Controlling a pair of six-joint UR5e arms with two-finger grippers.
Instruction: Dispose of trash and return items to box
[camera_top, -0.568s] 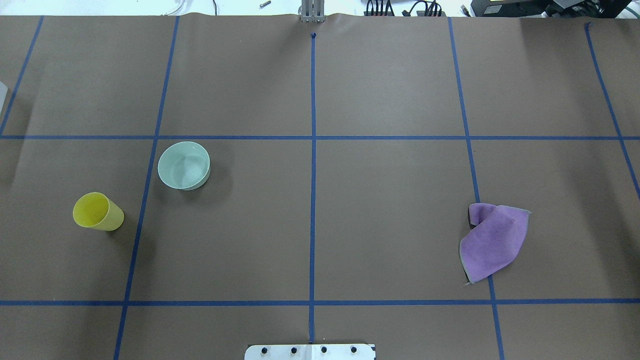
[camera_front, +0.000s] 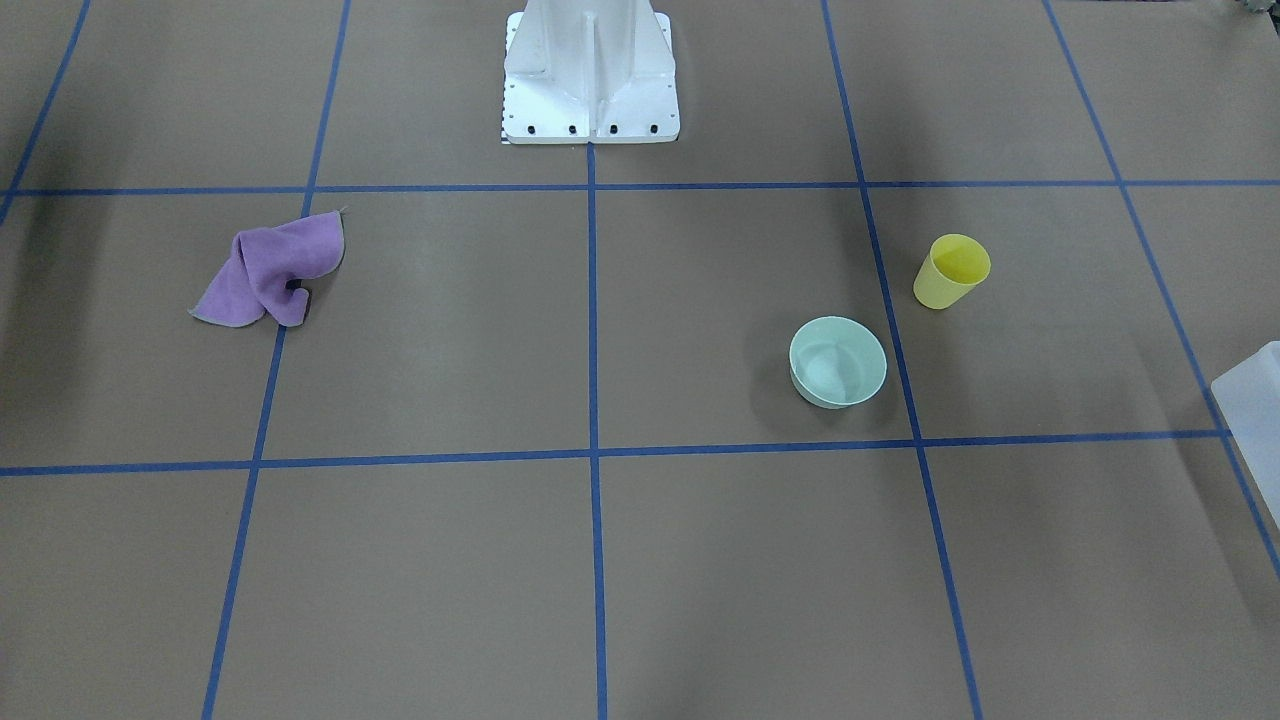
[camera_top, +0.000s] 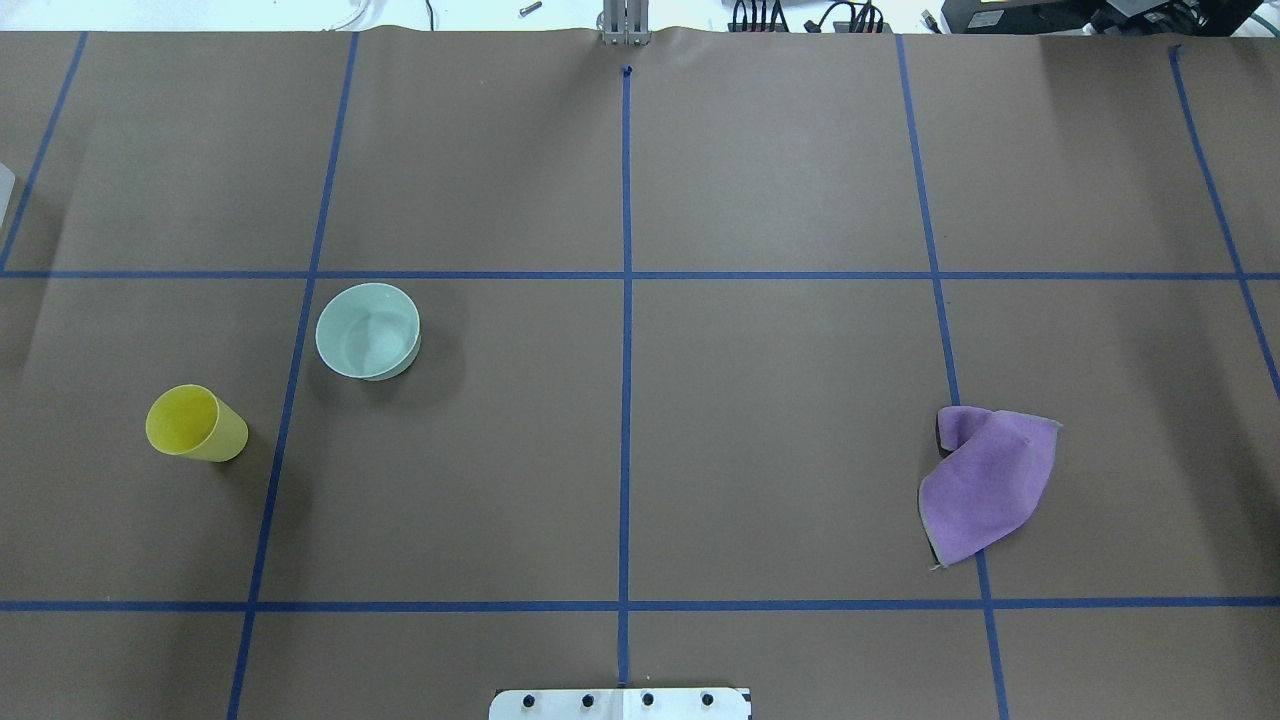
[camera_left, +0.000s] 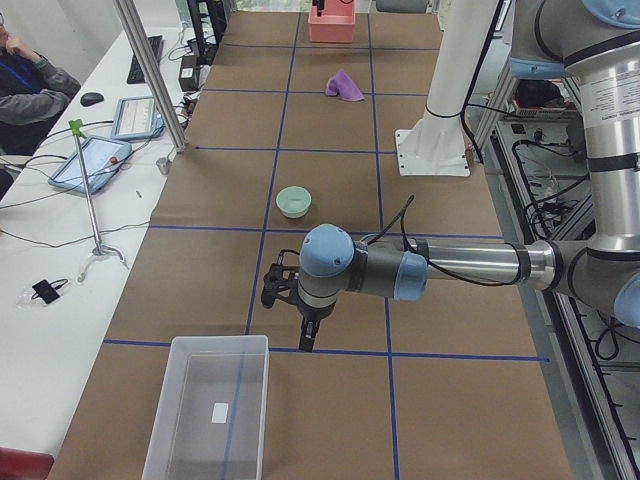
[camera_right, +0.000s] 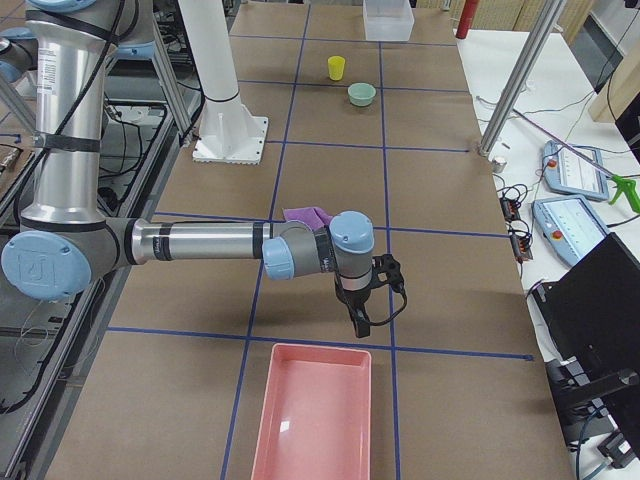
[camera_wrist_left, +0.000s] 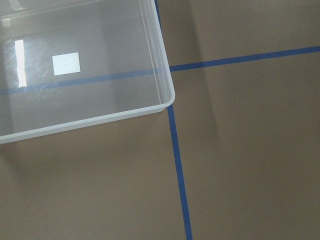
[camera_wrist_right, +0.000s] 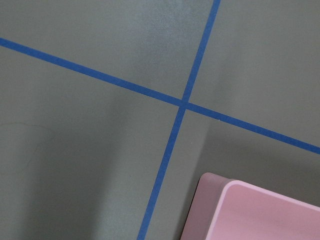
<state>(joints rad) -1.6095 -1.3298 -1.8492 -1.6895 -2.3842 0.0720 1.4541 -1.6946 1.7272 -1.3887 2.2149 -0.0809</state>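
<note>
The box is whitish, translucent and empty, at the table's end on my left; its corner shows in the left wrist view and in the front view. A yellow cup, a pale green bowl and a crumpled purple cloth stand apart on the brown table. My left gripper hangs just beyond the box's near end. My right gripper hangs just before a pink tray. Both show only in the side views, so I cannot tell whether they are open or shut.
The white pedestal stands at the robot's side of the table. Blue tape lines cross the brown paper. The pink tray's corner shows in the right wrist view. A person and tablets are at a side desk.
</note>
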